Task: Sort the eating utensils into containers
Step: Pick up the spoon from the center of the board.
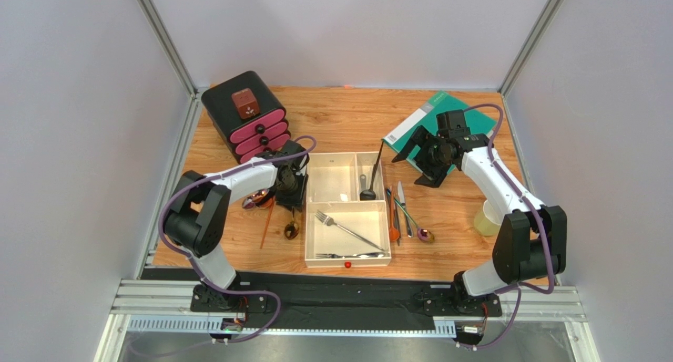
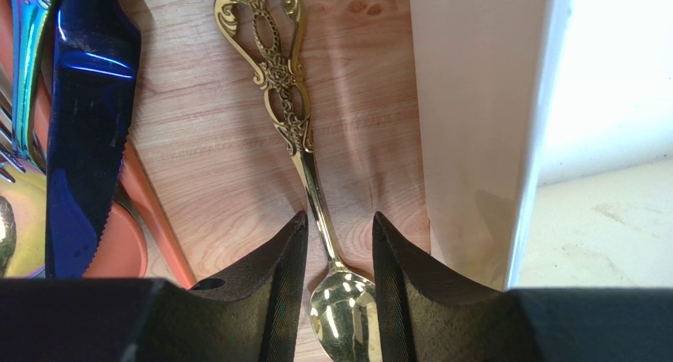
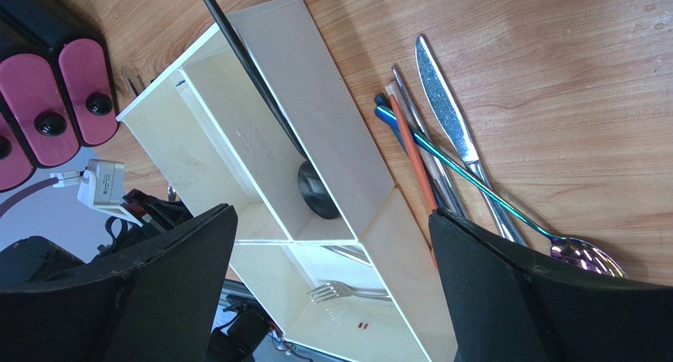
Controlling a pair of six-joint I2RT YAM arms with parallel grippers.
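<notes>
The cream-white tray (image 1: 347, 206) sits mid-table. A black spoon (image 1: 369, 190) leans in its narrow small compartment, and a silver fork (image 1: 347, 229) lies in the large one. My left gripper (image 1: 291, 195) is low over the table just left of the tray. In the left wrist view it (image 2: 338, 228) is open, its fingers either side of the neck of an ornate gold spoon (image 2: 284, 94). A blue knife (image 2: 79, 141) and an orange utensil (image 2: 150, 212) lie further left. My right gripper (image 1: 415, 166) is wide open and empty, raised right of the tray. Below it lie a silver knife (image 3: 446, 110), an orange chopstick (image 3: 411, 149) and an iridescent spoon (image 3: 580, 252).
A black box with pink drawers (image 1: 245, 114) stands at the back left. A green book (image 1: 438, 122) lies at the back right under the right arm. A pale yellow cup (image 1: 490, 216) stands by the right edge. The tray wall (image 2: 474, 125) is close to my left gripper's right finger.
</notes>
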